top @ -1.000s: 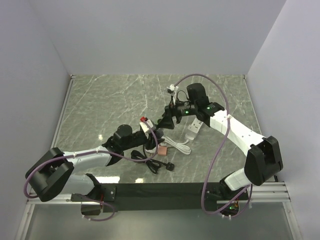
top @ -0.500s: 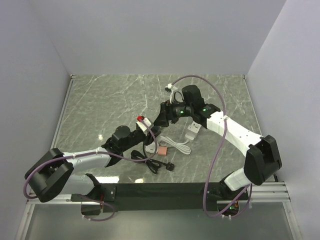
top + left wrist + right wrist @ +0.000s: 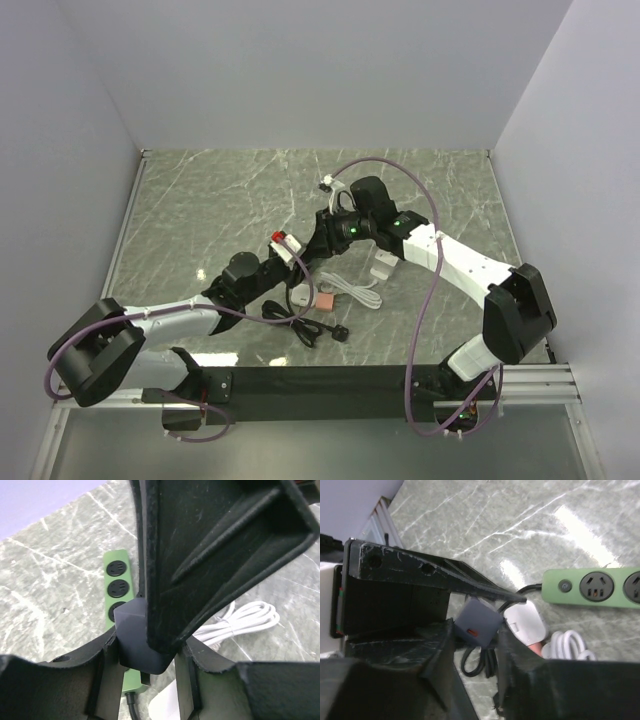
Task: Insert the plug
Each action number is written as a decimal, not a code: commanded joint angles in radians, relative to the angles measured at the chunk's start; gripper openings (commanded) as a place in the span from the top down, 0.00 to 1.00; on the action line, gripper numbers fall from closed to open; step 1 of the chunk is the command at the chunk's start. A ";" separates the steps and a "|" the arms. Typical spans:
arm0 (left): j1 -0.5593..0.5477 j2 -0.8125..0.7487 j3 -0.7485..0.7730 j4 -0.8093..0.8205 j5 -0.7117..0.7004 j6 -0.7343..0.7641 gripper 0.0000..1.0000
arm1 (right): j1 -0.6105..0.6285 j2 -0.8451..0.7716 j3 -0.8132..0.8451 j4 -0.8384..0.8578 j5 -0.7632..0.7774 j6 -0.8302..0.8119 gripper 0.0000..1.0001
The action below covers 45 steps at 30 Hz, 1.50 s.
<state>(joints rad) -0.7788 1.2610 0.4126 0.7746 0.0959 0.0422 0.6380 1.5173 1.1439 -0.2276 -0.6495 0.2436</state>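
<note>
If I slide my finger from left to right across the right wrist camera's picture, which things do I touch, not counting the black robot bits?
grey plug → white adapter → green power strip. The coiled white cable overlaps these, so I left it out.

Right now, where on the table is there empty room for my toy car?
The far left of the table by the left wall is bare, and so is the far right corner. The middle is crowded: the left gripper and right gripper meet at the plug, beside the power strip, white cable and black cord.
</note>
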 commanded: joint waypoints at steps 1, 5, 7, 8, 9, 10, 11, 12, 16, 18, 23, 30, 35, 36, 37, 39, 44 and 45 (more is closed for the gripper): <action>-0.010 -0.026 0.002 0.055 -0.024 0.013 1.00 | 0.011 0.004 0.008 0.048 -0.032 0.014 0.72; -0.013 -0.022 0.002 0.052 -0.033 -0.004 0.89 | 0.009 0.006 -0.003 0.083 -0.021 0.014 1.00; -0.013 -0.011 0.009 0.051 -0.038 -0.024 0.70 | 0.008 -0.003 -0.004 0.108 0.013 0.013 1.00; -0.013 -0.006 0.009 0.052 -0.032 -0.030 0.59 | 0.003 -0.006 -0.003 0.114 0.036 0.013 1.00; -0.013 -0.003 0.009 0.054 -0.027 -0.036 0.52 | -0.003 -0.012 -0.004 0.120 0.057 0.008 1.00; -0.013 0.001 0.008 0.058 -0.021 -0.036 0.50 | -0.012 -0.017 -0.004 0.137 0.088 0.006 1.00; -0.013 0.001 0.000 0.066 -0.009 -0.036 0.50 | -0.023 -0.020 -0.004 0.143 0.088 0.008 1.00; -0.013 0.001 -0.004 0.074 -0.002 -0.036 0.49 | -0.043 -0.020 -0.004 0.154 0.079 0.006 1.00; -0.013 0.005 -0.005 0.060 0.021 -0.076 0.36 | -0.060 -0.016 0.011 0.162 0.128 -0.015 1.00; -0.013 0.005 -0.009 0.046 0.018 -0.080 0.27 | -0.083 -0.014 0.010 0.169 0.163 -0.015 1.00; -0.013 -0.018 -0.047 0.039 -0.001 -0.108 0.23 | -0.127 -0.022 -0.036 0.226 0.180 -0.029 1.00; -0.005 -0.075 -0.089 -0.021 -0.094 -0.214 0.26 | -0.127 -0.036 -0.130 0.286 0.271 -0.154 1.00; 0.006 -0.060 -0.054 -0.087 -0.153 -0.291 0.26 | -0.115 -0.009 -0.177 0.335 0.248 -0.202 1.00; 0.010 -0.054 -0.052 -0.089 -0.153 -0.300 0.26 | -0.106 -0.006 -0.179 0.338 0.248 -0.226 1.00; 0.018 -0.043 -0.049 -0.104 -0.151 -0.315 0.26 | -0.097 -0.006 -0.185 0.346 0.249 -0.234 1.00; 0.030 -0.014 -0.028 -0.126 -0.151 -0.330 0.25 | -0.075 -0.002 -0.184 0.347 0.263 -0.283 1.00; 0.073 0.032 -0.014 -0.138 -0.127 -0.354 0.24 | -0.054 0.040 -0.158 0.327 0.255 -0.340 1.00; 0.082 0.037 -0.015 -0.140 -0.118 -0.355 0.24 | -0.046 0.058 -0.150 0.314 0.255 -0.345 1.00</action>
<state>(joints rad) -0.7185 1.2869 0.3653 0.6445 -0.0315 -0.2768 0.5766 1.5436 0.9581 0.0601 -0.4011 -0.0345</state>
